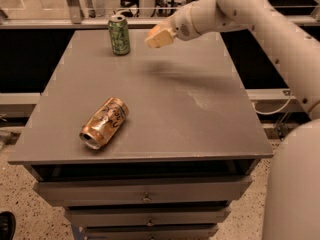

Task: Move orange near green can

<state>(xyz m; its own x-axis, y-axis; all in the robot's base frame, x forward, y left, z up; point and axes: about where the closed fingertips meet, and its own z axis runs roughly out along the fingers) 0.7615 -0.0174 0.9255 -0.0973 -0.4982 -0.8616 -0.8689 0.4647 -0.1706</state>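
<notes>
Over the cabinet top's [200, 114] far end, the gripper [160, 36] hangs just right of the upright green can [119, 34]; whether it grips anything, I cannot tell.

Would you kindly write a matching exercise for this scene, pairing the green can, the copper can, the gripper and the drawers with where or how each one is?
Things:
1. green can
2. copper can
3. gripper
4. drawers

Places or states:
A. lying on its side, near the front left of the table
B. under the table, at the front
C. raised above the far part of the table, to the right of the green can
D. standing upright near the table's far edge

Pairs: 1-D, 2-A, 3-C, 4-B.
</notes>
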